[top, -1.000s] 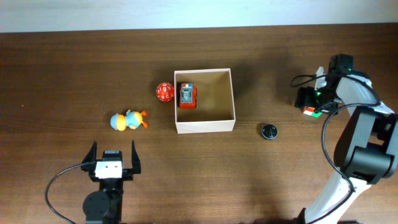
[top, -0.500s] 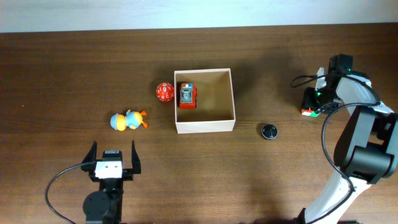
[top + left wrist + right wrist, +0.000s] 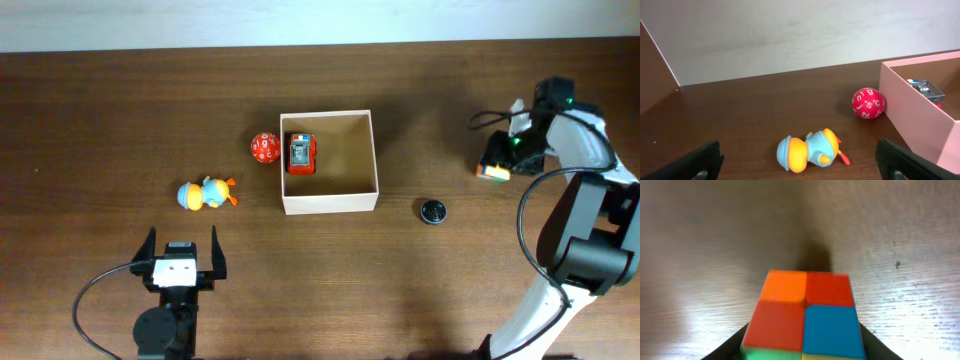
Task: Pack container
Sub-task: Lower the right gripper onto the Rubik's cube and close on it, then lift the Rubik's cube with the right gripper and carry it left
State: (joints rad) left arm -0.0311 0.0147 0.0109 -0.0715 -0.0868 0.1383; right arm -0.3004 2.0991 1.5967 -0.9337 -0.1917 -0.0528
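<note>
Your right claw (image 3: 802,330) pinches the colored puzzle cube (image 3: 805,300) by two sides. A black disc (image 3: 431,211) lies near it, to its left. Well beyond that, farther left, sits the container (image 3: 329,203), a red toy car (image 3: 300,154) inside. Your left claw (image 3: 182,238) stands spread wide, a duck toy (image 3: 810,155) just ahead and the container farther ahead, to its right.

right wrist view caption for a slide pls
Right gripper holding a two-by-two puzzle cube over the wooden table.
</note>
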